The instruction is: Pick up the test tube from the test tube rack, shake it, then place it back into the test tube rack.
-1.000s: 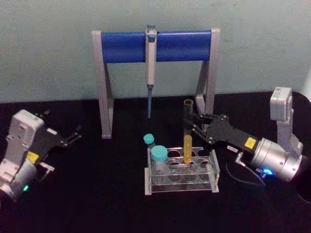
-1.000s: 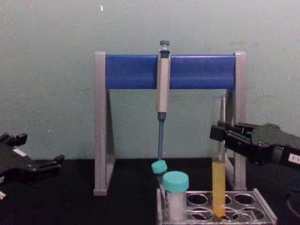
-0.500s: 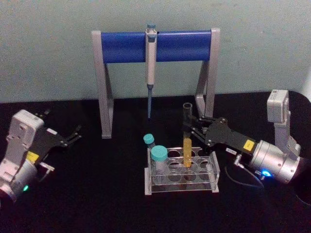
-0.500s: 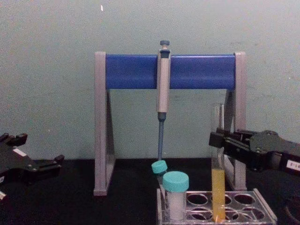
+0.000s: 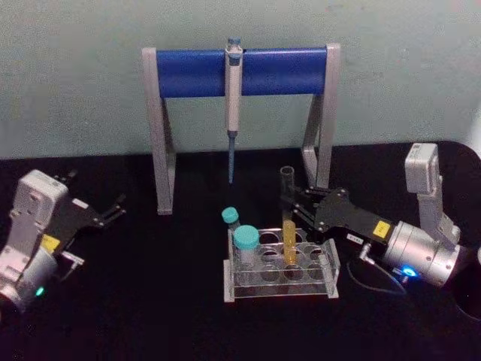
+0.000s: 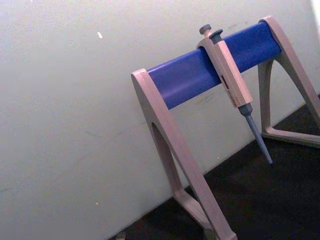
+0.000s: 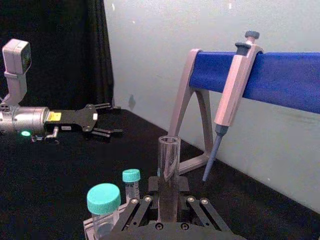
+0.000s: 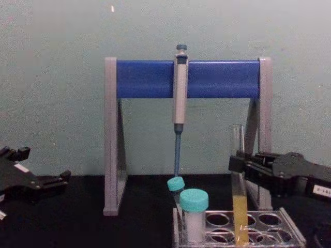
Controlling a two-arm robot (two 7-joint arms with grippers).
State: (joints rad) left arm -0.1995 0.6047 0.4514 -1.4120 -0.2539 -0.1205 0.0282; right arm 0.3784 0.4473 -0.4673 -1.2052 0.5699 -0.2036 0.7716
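Right gripper [image 5: 294, 205] is clamped on the slim clear glass test tube [image 5: 288, 226] holding yellow-orange liquid, upright in the low clear plastic rack [image 5: 282, 275]. Left gripper [image 5: 114, 210], fingers apart, is parked well left.

clear test tube [image 5: 288, 218] w/ yellow-orange liquid, clear test tube rack [image 5: 282, 272], teal-capped vials [image 5: 246, 239], blue-grey pipette stand [image 5: 240, 71], black table [image 5: 150, 301]

Dim, even light; soft overall blur; black tabletop [image 5: 150, 301] w/ no visible shadows.

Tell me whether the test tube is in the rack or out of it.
In. The test tube stands upright with its lower end down a hole of the rack, the right gripper shut on it.
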